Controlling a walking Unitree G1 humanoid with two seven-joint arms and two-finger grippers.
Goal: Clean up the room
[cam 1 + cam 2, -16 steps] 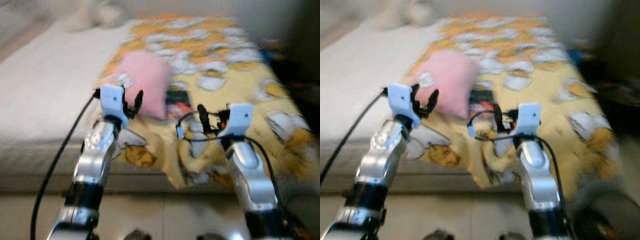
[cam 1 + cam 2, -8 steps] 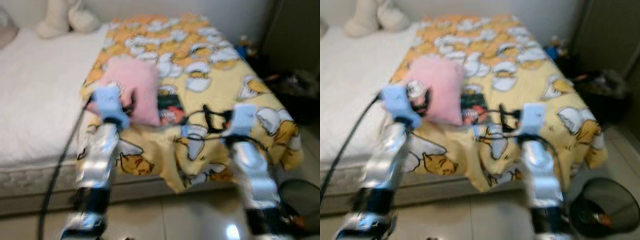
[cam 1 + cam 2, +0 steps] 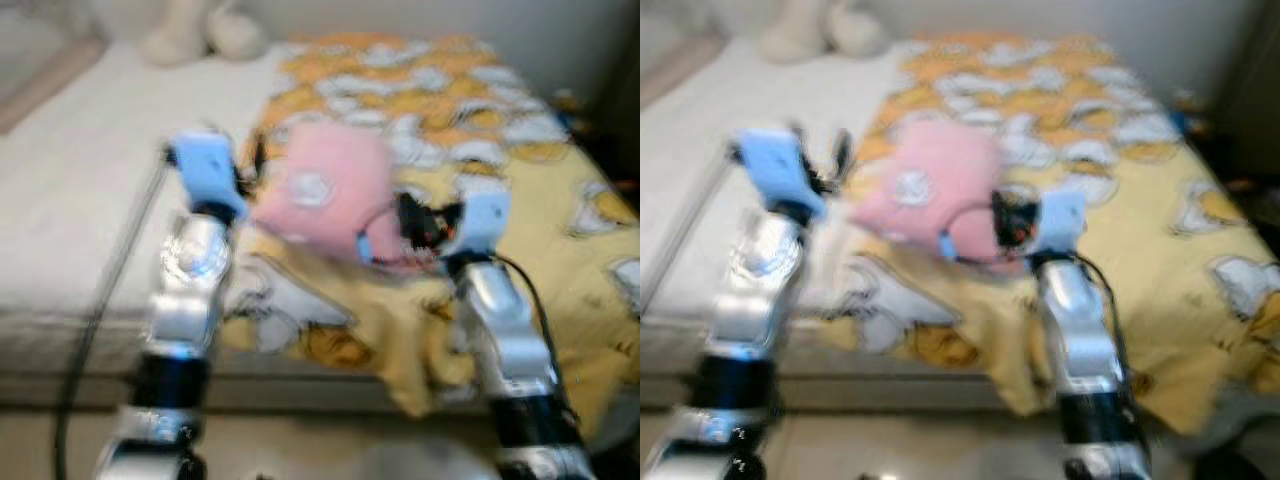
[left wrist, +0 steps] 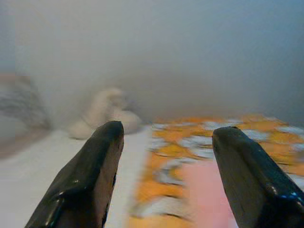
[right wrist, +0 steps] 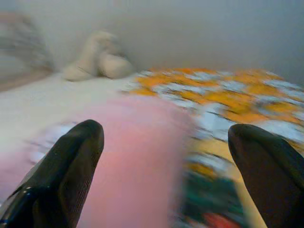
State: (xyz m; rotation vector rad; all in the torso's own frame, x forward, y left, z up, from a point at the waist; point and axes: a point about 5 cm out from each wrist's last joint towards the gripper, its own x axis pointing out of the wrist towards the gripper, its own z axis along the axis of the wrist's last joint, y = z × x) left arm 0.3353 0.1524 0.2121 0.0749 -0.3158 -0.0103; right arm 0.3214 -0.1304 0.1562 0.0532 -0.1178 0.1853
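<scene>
Blur everywhere, but the pink pillow (image 3: pixel 325 190) is easy to pick out, lying on the yellow duck blanket (image 3: pixel 520 200) near the foot edge of the bed (image 3: pixel 90 180), between the two raised arms. Left gripper (image 4: pixel 164 142) is up beside the pillow's left edge with its fingers (image 4: pixel 95 175) spread wide and nothing between them, and the right gripper (image 5: pixel 164 142) sits just at the pillow's right side, fingers (image 5: pixel 66 166) equally wide apart. Far back by the wall, a pale plush toy (image 3: pixel 200 30) rests on the white sheet.
</scene>
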